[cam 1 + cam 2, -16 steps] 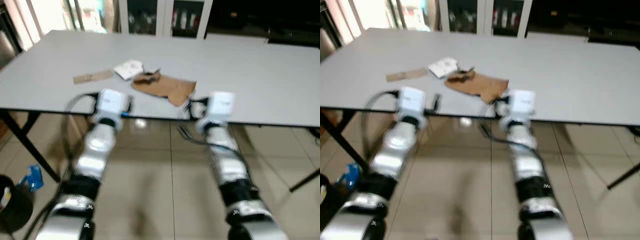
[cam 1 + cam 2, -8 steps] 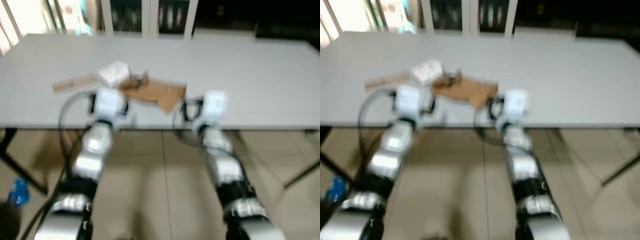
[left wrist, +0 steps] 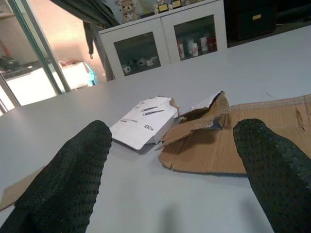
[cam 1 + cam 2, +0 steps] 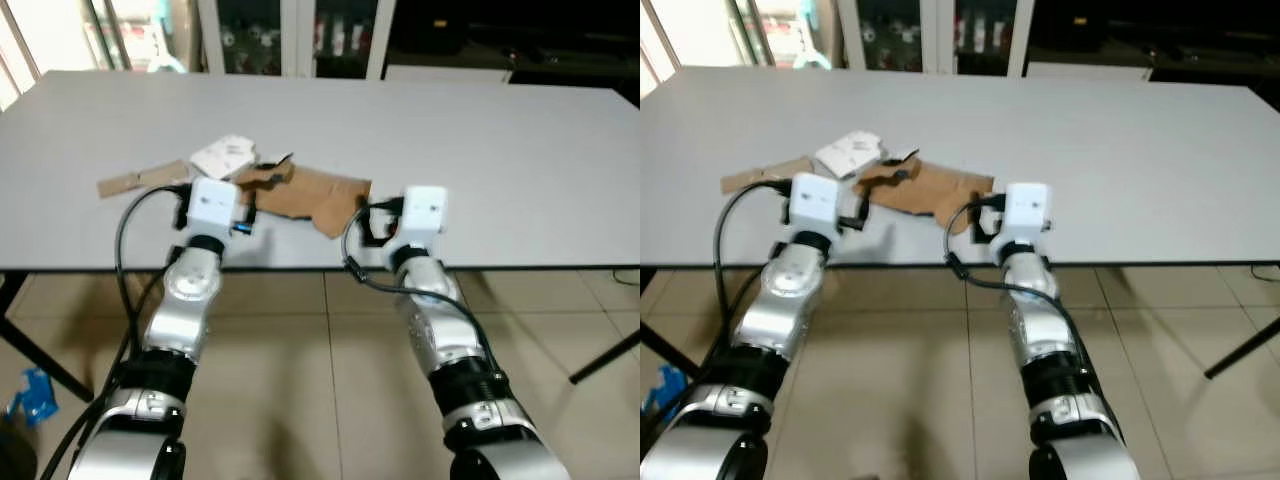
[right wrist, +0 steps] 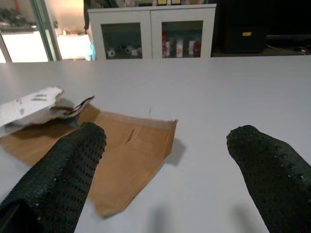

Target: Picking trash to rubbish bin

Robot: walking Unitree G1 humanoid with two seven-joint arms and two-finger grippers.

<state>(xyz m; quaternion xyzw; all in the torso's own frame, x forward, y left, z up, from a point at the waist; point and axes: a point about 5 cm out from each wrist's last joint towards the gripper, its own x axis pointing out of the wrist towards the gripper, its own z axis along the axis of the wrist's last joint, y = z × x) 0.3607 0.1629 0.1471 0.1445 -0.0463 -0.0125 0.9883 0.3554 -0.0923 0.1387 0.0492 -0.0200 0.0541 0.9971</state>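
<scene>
On the grey table (image 4: 500, 150) lie a flat torn piece of brown cardboard (image 4: 310, 190), a white crumpled paper box (image 4: 224, 157) touching its far left end, and a brown cardboard strip (image 4: 138, 180) further left. My left gripper (image 3: 172, 133) hovers open just above the table's near edge, facing the white box (image 3: 143, 121) and the cardboard (image 3: 233, 145). My right gripper (image 5: 167, 136) is also open, low over the table, with the cardboard's right end (image 5: 126, 155) before it. Nothing is held.
The table's near edge (image 4: 520, 268) runs across under both wrists. A white cabinet with glass doors (image 4: 290, 40) stands behind the table. A blue object (image 4: 28, 392) lies on the tiled floor at the left, and a black table leg (image 4: 605, 360) slants at the right.
The camera has shifted and the blur has cleared. Both arms have reached a little further forward, over the table's near edge. The trash lies as before.
</scene>
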